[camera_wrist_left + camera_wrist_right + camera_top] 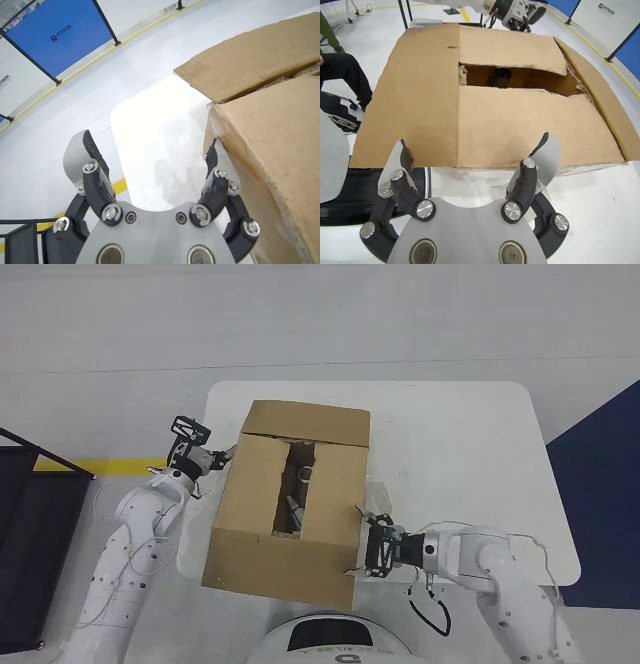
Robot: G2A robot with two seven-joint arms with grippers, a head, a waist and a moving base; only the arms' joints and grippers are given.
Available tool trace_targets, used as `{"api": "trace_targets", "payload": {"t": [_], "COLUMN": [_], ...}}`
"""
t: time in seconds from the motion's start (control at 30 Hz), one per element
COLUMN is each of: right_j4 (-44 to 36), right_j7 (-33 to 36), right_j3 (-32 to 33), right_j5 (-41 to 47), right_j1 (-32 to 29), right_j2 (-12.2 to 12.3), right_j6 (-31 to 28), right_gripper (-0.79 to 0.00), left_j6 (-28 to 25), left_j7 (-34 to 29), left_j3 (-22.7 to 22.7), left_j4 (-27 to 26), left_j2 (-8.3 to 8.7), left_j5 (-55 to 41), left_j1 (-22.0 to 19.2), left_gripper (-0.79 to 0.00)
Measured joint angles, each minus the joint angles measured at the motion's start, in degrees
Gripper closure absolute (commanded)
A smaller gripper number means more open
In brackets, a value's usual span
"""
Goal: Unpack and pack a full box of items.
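A brown cardboard box (255, 514) stands on the white table (470, 444), its top flaps mostly folded in with a narrow gap along the middle. Through the gap I see a dark cylindrical item (502, 77) and pale packing material (463, 73). My left gripper (222, 456) sits open at the box's left side, one fingertip (211, 152) close to the box wall (275, 140). My right gripper (362, 549) is open at the box's near right corner, just off the flap's edge (460, 140). The left gripper (520, 15) shows beyond the box in the right wrist view.
The table's right half and far edge are free of objects. A black rack (30, 524) stands on the floor left of the table. Blue panels on stands (60, 37) are farther off. A seated person's legs (342, 75) are near the table's side.
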Motion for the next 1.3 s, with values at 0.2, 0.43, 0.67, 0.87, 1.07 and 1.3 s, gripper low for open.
{"api": "trace_targets", "payload": {"t": [0.2, 0.43, 0.67, 0.87, 1.07, 1.3], "right_j4": [-1.0, -3.4, 0.3, 6.3, 11.5, 17.9], "right_j7": [-2.8, -16.4, -26.5, -25.0, -23.4, -21.1], "right_j3": [-0.5, 6.6, 12.1, 10.4, 8.7, 8.4], "right_j5": [-4.9, -3.1, -3.7, 1.1, 3.7, 9.1], "right_j1": [-0.5, -5.8, -10.4, -5.5, -1.3, 3.2], "right_j2": [0.3, 0.8, 0.8, 0.6, 0.4, 0.1], "right_j6": [2.8, 9.2, 18.8, 18.3, 18.5, 19.5], "right_gripper": [-0.785, -0.785, -0.785, -0.785, -0.785, -0.785], "left_j6": [0.0, 0.0, -0.1, -11.7, -17.5, -18.7], "left_j7": [0.0, 0.0, 2.5, -3.1, -12.1, -12.1], "left_j3": [0.0, 0.0, -1.6, -2.5, 5.5, 11.8], "left_j4": [0.0, 0.0, -8.0, -26.0, -28.1, -24.8], "left_j2": [0.00, 0.00, 0.40, 1.43, 1.44, 1.22], "left_j5": [0.0, 0.0, 2.2, 3.6, 12.9, 19.9], "left_j1": [0.0, 0.0, 2.9, 9.5, 7.5, 4.9], "left_gripper": [-0.785, -0.785, -0.785, -0.785, -0.785, -0.785]}}
